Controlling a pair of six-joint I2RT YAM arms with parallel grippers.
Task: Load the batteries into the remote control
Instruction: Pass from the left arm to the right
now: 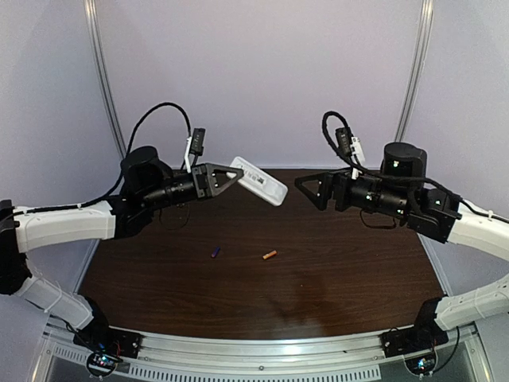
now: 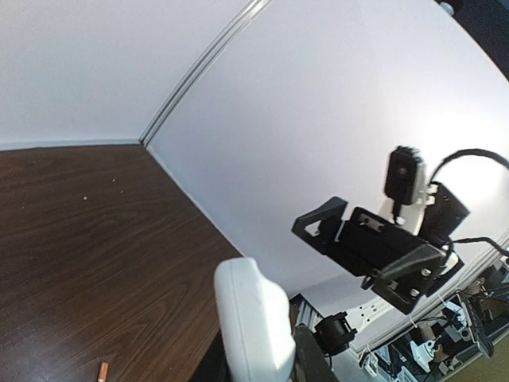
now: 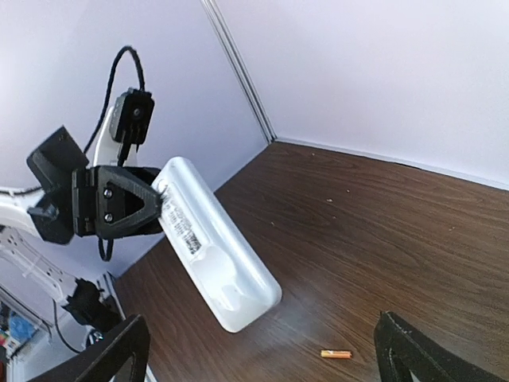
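Note:
My left gripper (image 1: 236, 173) is shut on one end of the white remote control (image 1: 260, 181), holding it tilted in the air over the back of the table. In the right wrist view the remote control (image 3: 215, 243) shows its plain back, with a barcode label and a closed battery cover. My right gripper (image 1: 306, 187) hangs open, a short gap to the right of the remote and pointing at it, with nothing between its fingers. Two batteries lie on the table below: a purple battery (image 1: 215, 252) and an orange battery (image 1: 270, 255), the orange battery (image 3: 336, 353) also showing in the right wrist view.
The dark wooden table (image 1: 342, 278) is enclosed by pale walls at the back and sides. A metal rail (image 1: 262, 350) runs along its near edge, between the two arm bases.

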